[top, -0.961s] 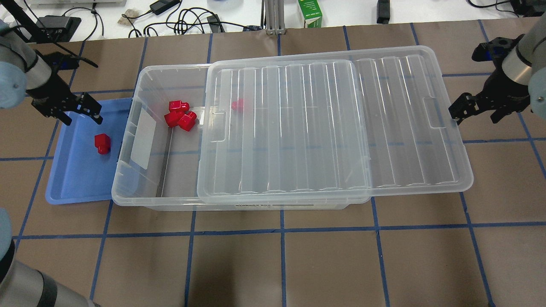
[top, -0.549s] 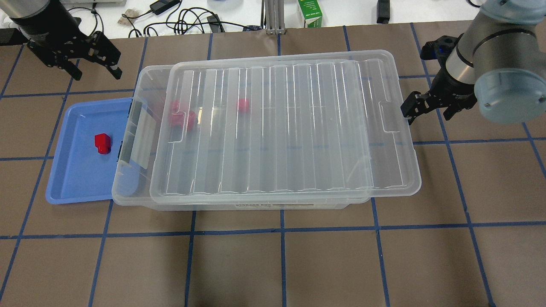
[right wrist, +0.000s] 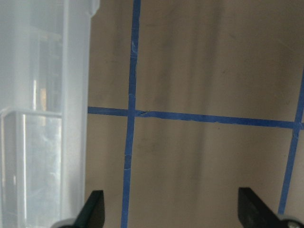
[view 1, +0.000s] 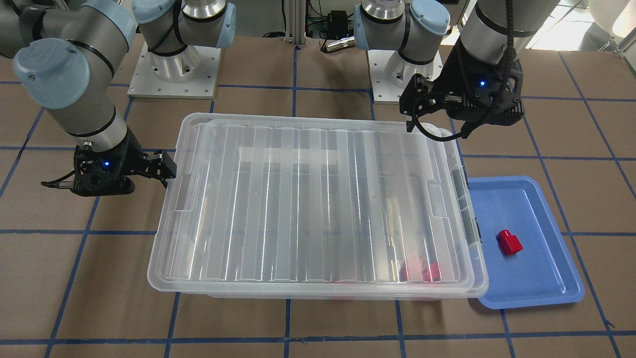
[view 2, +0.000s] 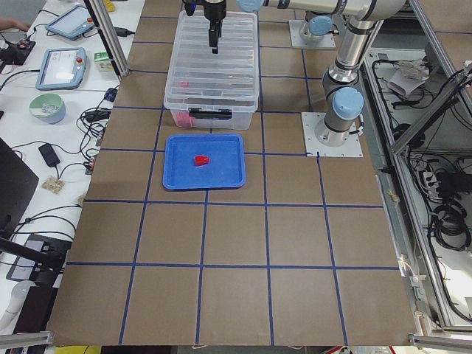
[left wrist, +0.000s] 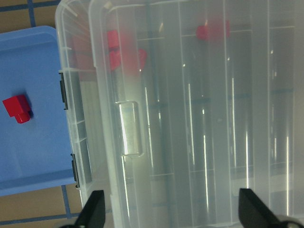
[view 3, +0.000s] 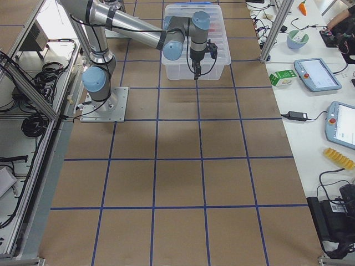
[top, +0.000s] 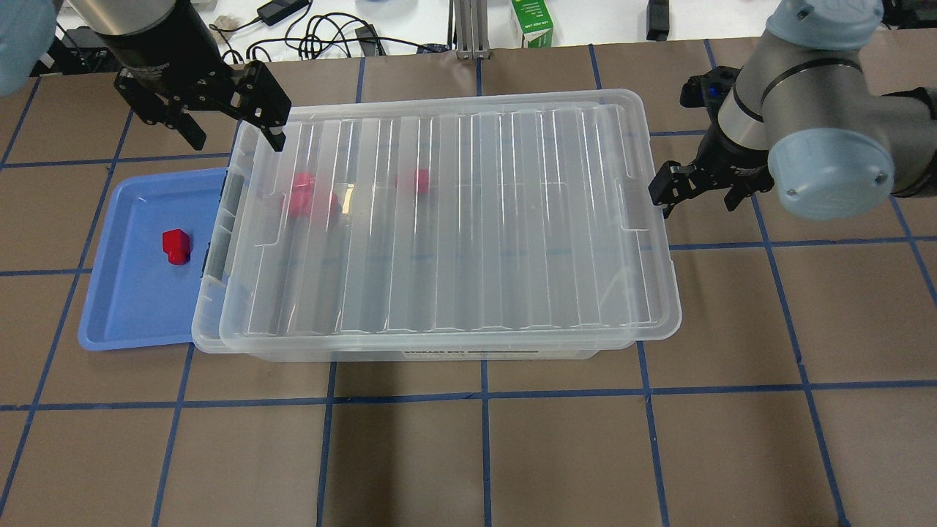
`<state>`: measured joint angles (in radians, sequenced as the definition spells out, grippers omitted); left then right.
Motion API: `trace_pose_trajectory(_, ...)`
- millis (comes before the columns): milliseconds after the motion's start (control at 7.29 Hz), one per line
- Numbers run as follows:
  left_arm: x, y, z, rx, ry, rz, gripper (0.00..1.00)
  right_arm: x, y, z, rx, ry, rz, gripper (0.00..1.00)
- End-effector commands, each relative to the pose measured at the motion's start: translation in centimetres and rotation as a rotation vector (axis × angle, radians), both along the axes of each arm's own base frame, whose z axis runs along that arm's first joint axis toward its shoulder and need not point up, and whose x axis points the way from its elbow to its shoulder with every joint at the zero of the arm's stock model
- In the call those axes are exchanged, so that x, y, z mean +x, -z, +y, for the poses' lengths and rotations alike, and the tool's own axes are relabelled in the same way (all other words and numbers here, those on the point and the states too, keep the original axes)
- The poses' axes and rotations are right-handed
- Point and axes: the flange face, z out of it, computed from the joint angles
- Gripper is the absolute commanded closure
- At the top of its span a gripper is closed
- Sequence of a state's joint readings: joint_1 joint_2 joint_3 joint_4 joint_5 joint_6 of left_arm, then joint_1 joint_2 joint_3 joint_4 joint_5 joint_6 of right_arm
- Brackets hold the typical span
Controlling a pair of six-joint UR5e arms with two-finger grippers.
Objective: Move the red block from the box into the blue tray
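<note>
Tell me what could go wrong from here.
1. The lid sits offset on the box, overhanging its right end. A push from the right gripper, jaws open at that edge, might jam it or shove the box.
2. The blue tray lies right at the box's left end, so a sliding box could shift it and the red block.
3. The left gripper hangs open over the lid's far left corner and might strike it if lowered.

Overhead and front-facing cameras look down from opposite sides, sharing the box (top: 293, 353)
</note>
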<state>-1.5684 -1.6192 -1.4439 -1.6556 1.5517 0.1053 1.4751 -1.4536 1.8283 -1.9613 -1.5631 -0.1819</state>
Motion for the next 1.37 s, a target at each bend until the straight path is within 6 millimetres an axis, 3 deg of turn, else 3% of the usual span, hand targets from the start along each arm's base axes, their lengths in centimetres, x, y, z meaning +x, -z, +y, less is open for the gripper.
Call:
trace_pose_trajectory(0,0.8,-0.6,1.6,-0.005,-0.03,-0.036,0.0,0.3,-1.3,-0.3,-0.033,-0.004,0.003,0.0)
trace_pose_trajectory(137,0.9,-0.2,1.9,0.0,-0.05,-0.047,0.0,0.2,-6.6,-1.3,-0.104,-0.012,0.013,0.0)
trace_pose_trajectory(275,0.8,0.5,1.5,-0.001,-0.052,-0.036,0.0,1.5,-12.9,0.2,-0.081,0.003,-0.003,0.0)
trace_pose_trajectory(412,0.7,0.1,1.5,-0.012,-0.052,-0.019,0.0,4.1,-17.1,1.8,-0.072,0.046,-0.026,0.0)
trace_pose_trajectory(549,0.7,0.1,1.7,-0.014,-0.049,-0.027,0.0,6.9,-19.7,3.4,-0.061,0.06,-0.027,0.0)
trace_pose_trajectory(686,0.6,0.2,1.8,-0.011,-0.049,-0.027,0.0,8.5,-18.7,3.8,-0.024,0.077,-0.034,0.0)
trace_pose_trajectory(1235,0.5,0.0,1.8,-0.015,-0.046,-0.03,0.0,8.6,-18.3,4.0,-0.025,0.067,-0.025,0.0)
